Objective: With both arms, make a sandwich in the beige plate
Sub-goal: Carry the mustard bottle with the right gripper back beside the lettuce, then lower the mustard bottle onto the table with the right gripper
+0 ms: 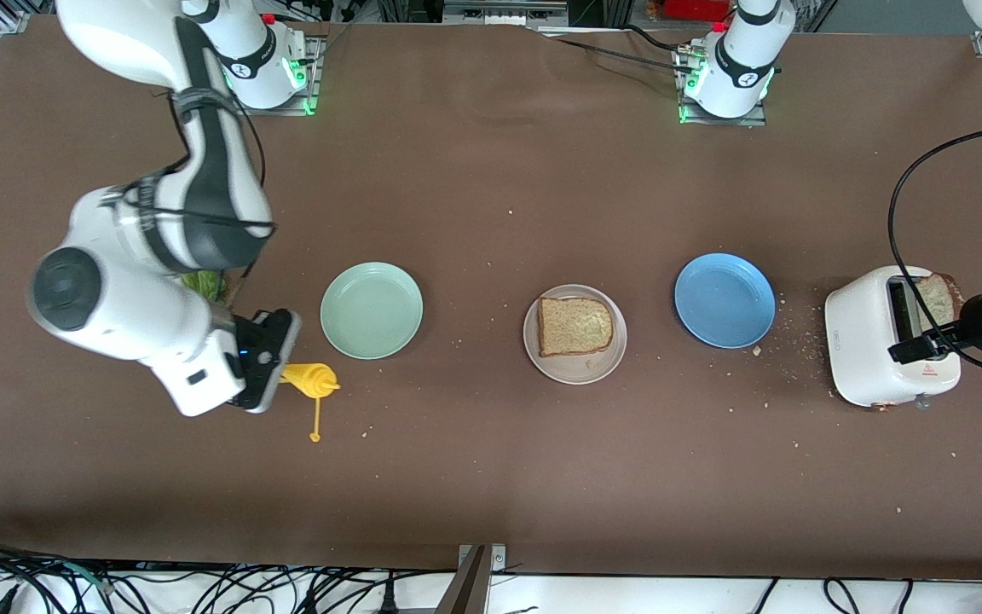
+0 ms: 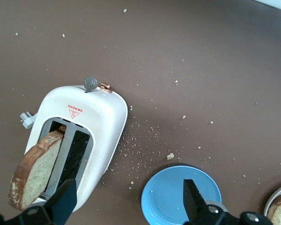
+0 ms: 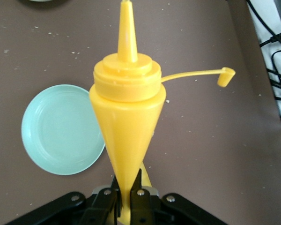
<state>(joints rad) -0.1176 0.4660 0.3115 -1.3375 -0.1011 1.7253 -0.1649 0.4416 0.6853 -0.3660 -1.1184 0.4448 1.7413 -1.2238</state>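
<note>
Holding a yellow squeeze bottle (image 3: 126, 112) pinched between its fingers, the right gripper (image 3: 127, 194) hangs over the worktop (image 1: 491, 477) beside the mint-green plate (image 1: 372, 309). We see the left gripper (image 2: 126, 201), jaws spread wide, above the white toaster (image 2: 96, 126), from which a toast slice (image 2: 35, 171) protrudes. One bread slice (image 1: 574, 326) lies on the beige plate (image 1: 606, 362), between the mint-green plate and the blue plate (image 1: 724, 299).

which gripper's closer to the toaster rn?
Left. The left gripper hangs open right over the toaster; the right gripper, shut on the yellow squeeze bottle, is at the right arm's end.
</note>
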